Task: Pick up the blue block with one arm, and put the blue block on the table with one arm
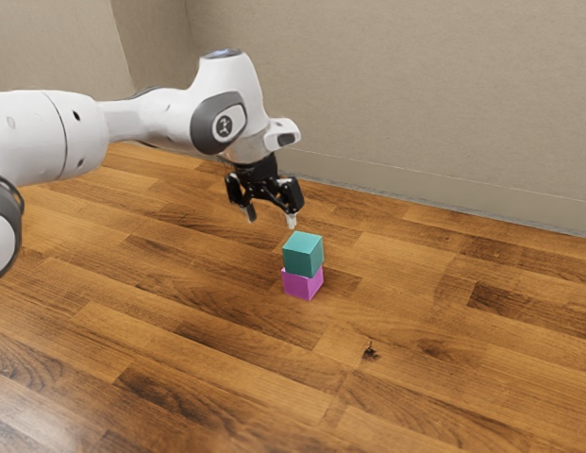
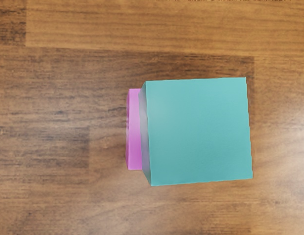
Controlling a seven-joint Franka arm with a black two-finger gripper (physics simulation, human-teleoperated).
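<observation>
Two blocks are seen stacked on the wooden table (image 1: 443, 349), well apart from its far edge, which is met by the foot of the wall (image 1: 387, 104). The blue block (image 1: 303, 256), a greenish blue in tone, is carried by the magenta block (image 1: 302, 284), and the magenta block is borne by the table itself. Both are set upright, with flat tops and a vertical edge of each turned roughly toward the exterior camera. In the wrist view, the square top of the blue block is faced almost squarely, and a narrow strip of the magenta block can be made out past one side of it.

The gripper (image 1: 272, 219) is held wide, its two fingers well parted and nothing gripped between them. It is hung above the table, higher than the stack and toward the exterior view's left of it, with one fingertip near the blue block's top but not touching. A small dark mark (image 1: 370, 352) can be seen on the table's planks, apart from the stack.
</observation>
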